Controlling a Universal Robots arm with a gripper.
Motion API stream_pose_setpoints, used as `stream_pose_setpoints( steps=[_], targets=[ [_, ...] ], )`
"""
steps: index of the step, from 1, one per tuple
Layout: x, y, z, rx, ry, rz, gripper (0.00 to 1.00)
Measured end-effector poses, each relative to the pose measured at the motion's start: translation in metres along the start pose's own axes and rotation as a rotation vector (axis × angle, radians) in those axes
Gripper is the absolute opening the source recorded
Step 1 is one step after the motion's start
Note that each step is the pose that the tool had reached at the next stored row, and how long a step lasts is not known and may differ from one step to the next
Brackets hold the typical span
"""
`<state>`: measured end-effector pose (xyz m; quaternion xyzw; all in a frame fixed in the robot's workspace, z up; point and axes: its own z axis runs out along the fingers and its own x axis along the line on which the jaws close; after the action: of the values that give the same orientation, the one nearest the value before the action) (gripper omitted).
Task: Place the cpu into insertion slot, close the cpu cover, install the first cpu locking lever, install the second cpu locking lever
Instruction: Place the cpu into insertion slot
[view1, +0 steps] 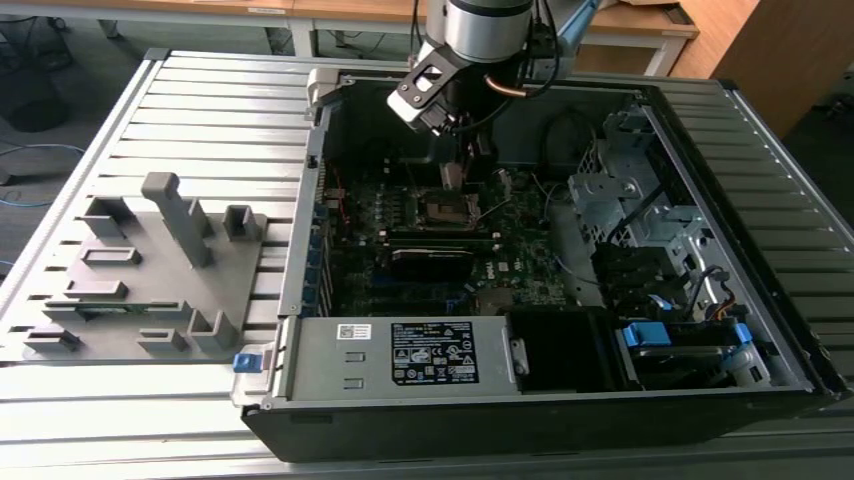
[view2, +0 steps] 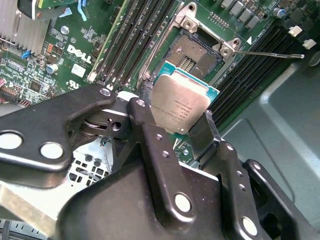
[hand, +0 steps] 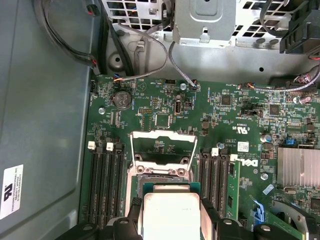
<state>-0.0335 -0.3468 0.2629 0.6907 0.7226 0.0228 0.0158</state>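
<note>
My gripper (view2: 177, 119) is shut on the cpu (view2: 181, 102), a square chip with a dull silver top, pinched by its edges between black fingers (view2: 145, 125). It hangs just above the insertion slot (view2: 194, 50), which lies open with its dark centre bare. In the first wrist view the cpu (hand: 170, 212) sits in the gripper (hand: 171, 215) just short of the cpu cover (hand: 162, 133), a silvery frame flipped up and open. A thin wire lever (view2: 270, 54) sticks out sideways from the slot. In the exterior view the gripper (view1: 451, 176) reaches into the case over the slot (view1: 451, 208).
Long black memory slots (hand: 106, 185) flank the socket on both sides. A finned heatsink (hand: 299, 167) and cables (hand: 150, 70) lie nearby. The open computer case (view1: 310, 240) holds a drive cage (view1: 627, 195) and a power supply (view1: 400, 355). A grey fixture tray (view1: 147, 270) lies at the exterior view's left.
</note>
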Motion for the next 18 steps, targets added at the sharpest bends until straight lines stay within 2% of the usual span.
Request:
stream_pose_setpoints(
  steps=[18],
  targets=[
    [0.0, -0.0008, 0.004, 0.0001, -0.0002, 0.0, 0.54]
  ],
)
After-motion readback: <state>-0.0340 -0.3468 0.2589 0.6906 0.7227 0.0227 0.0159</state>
